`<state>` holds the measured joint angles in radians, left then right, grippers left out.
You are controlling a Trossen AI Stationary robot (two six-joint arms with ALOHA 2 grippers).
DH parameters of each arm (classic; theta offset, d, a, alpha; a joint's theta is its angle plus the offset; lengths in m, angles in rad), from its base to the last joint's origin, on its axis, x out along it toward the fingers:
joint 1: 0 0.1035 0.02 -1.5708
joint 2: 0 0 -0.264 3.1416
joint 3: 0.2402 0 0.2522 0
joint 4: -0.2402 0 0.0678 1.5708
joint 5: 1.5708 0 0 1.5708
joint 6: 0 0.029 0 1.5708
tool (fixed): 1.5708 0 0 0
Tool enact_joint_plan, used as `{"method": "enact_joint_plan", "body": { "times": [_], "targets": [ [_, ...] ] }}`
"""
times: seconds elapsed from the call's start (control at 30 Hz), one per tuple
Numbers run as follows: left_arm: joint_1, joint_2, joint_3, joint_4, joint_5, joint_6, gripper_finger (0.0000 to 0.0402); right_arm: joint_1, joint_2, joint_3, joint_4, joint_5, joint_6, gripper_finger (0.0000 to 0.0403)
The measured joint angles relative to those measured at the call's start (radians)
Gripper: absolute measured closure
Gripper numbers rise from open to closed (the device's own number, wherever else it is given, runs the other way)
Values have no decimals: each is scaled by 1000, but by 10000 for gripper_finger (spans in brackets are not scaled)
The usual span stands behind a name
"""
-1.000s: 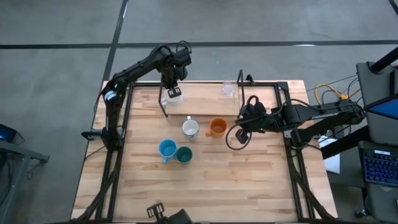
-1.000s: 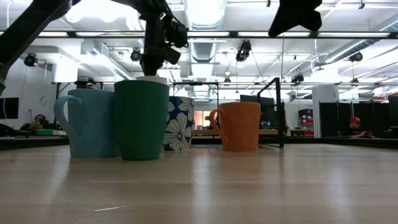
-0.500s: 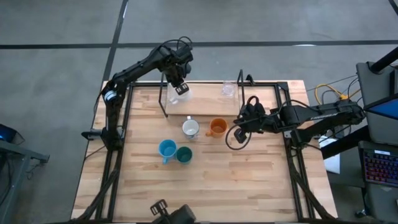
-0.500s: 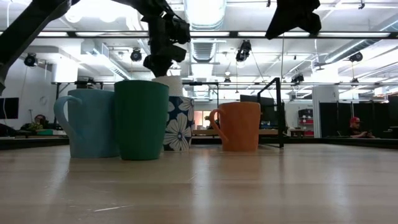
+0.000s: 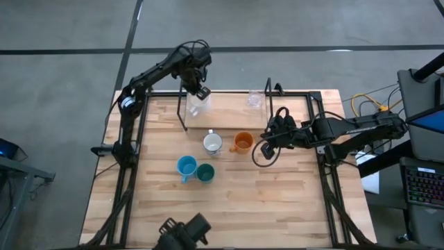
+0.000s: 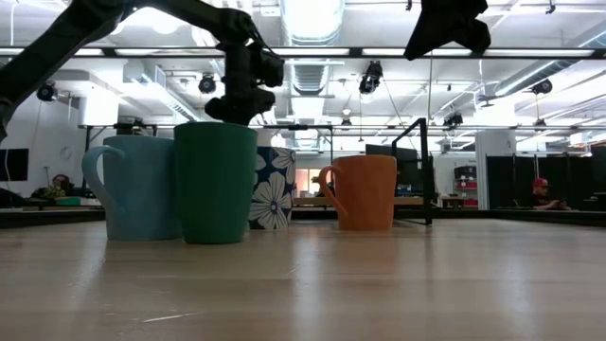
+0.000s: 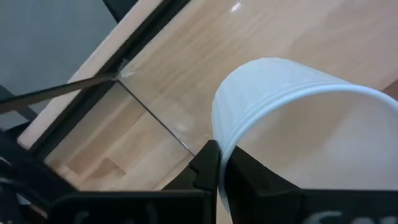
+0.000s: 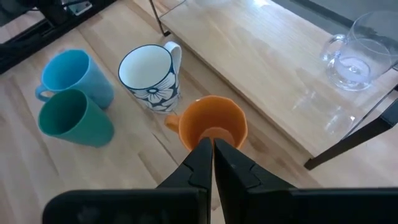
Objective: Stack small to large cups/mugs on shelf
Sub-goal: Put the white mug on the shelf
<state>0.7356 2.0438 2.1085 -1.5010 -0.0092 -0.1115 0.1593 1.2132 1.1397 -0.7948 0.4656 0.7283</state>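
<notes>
Change since earlier: you have turned the left gripper point(image 5: 196, 92) with its small white cup point(image 5: 195, 107) a little, still over the shelf's left end; the right arm has not shifted.
Left gripper: closed on the rim of the white cup, one finger inside the wall and one outside, as the left wrist view point(image 7: 217, 171) shows.
White cup, handling: it looks thin-walled and light, probably smooth; a rim pinch can let it tilt, so keep your moves slow and set it down flat.
White cup, looks: plain white, round, no handle visible.
Low light-wood plank shelf in its black wire frame point(image 5: 229, 111): upper middle of the high view.
Small clear glass mug point(image 5: 254, 99): on the shelf's right part; likely fragile, so you should give it room.
Right gripper: point(image 5: 264, 153) fingers pressed together, holding nothing, hovering right of the orange mug point(image 5: 242, 142) at frame centre.
White mug with a blue flower pattern point(image 5: 212, 143): on the desk point(image 5: 291, 201) just left of the orange mug.
Light blue mug point(image 5: 186, 167) and dark teal-green cup point(image 5: 205, 173): side by side on the desk, lower left of centre.
Grip advice: the handled mugs look stiffer and heavier; you would likely do best taking them by the rim wall opposite the handle.
</notes>
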Motion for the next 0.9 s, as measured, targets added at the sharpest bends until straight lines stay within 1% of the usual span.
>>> {"method": "enact_joint_plan", "body": {
  "times": [0.13, 0.3, 0.47, 0.57, 0.67, 0.9],
  "targets": [
    [47, 0, 4, 9, 56, -40, 401, 0, 12, 0, 0, 7, -3, 394],
    [85, 0, 3, 26, 56, -41, 401, 0, 53, 0, 2, 2, -4, 394],
    [92, 0, 2, 82, 56, -37, 401, 2, 81, 1, 41, -23, -3, 394],
    [92, 0, -3, 106, 58, -31, 401, 4, 93, 21, 48, -13, -17, 394],
    [92, 10, -10, 104, 60, -30, 401, 4, 92, 36, 46, -9, -42, 394],
    [89, 60, -13, 49, 83, -5, 401, 4, 92, 39, 37, -9, -31, 394]
  ]
}}
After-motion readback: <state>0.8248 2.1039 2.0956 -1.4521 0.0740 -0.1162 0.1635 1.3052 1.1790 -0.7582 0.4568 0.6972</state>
